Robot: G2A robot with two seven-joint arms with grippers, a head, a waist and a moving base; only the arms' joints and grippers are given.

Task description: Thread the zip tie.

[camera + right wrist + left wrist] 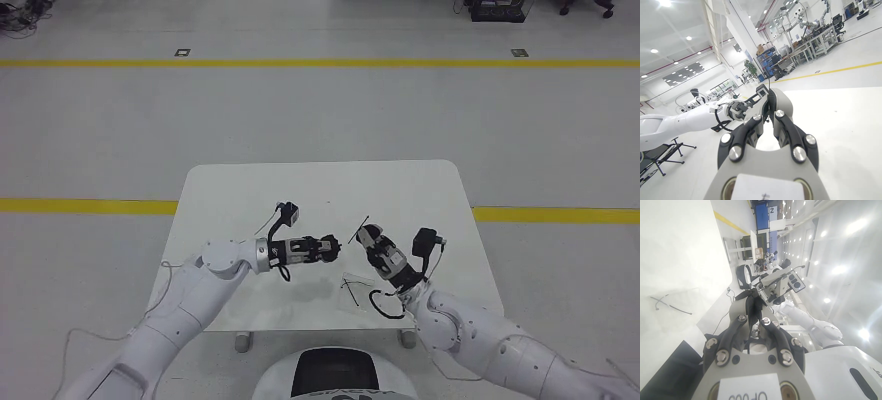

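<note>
My right gripper (362, 236) hovers over the near middle of the white table (300, 190), shut on a thin black zip tie (361, 225). In the right wrist view the zip tie (769, 84) stands straight out past the closed fingertips of that gripper (769, 98). My left gripper (334, 246) faces it from the left, tips almost touching, and looks shut (752, 294). A short dark strip pokes sideways from its tips; I cannot tell what it is. The left arm's gripper (738, 109) also appears beside the right fingers.
Two loose black zip ties (350, 288) lie crossed on a clear sheet near the table's front edge, below the grippers; they are also in the left wrist view (670, 306). The far half of the table is bare white surface.
</note>
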